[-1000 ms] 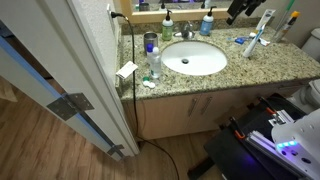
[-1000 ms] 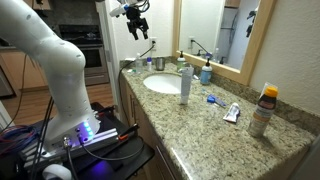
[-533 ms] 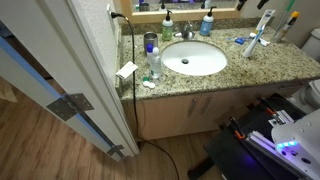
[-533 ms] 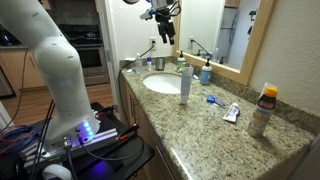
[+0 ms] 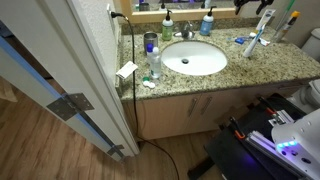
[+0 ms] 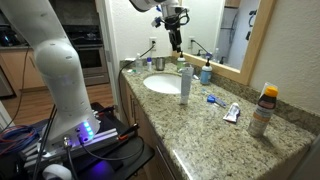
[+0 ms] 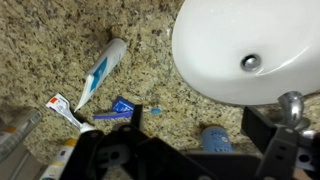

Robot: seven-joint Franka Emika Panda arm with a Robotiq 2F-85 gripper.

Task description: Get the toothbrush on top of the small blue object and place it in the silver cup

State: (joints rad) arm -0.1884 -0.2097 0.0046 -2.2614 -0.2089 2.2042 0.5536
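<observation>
The small blue object [image 7: 122, 108] lies on the granite counter between the sink basin [image 7: 250, 50] and a toothpaste tube [image 7: 100, 72]. The toothbrush on it shows only as a thin blue-and-white piece [image 7: 150, 112]. In both exterior views the blue object [image 6: 211, 99] [image 5: 243, 40] sits on the counter to the right of the sink. The silver cup [image 6: 158, 63] [image 5: 150, 42] stands at the other end of the counter. My gripper [image 6: 176, 40] hangs open and empty high above the faucet. In the wrist view it [image 7: 190, 150] frames a blue pump bottle top [image 7: 215, 138].
A clear bottle [image 6: 185, 83] stands at the sink's left side. A blue soap pump [image 6: 206, 71] stands by the mirror. An orange-capped bottle [image 6: 264, 110] and the toothpaste tube [image 6: 231, 113] lie past the blue object. A door [image 5: 60, 90] stands beside the vanity.
My gripper has moved toward the mirror to above the faucet, staying high and open. It is still at the top of the front-on exterior view.
</observation>
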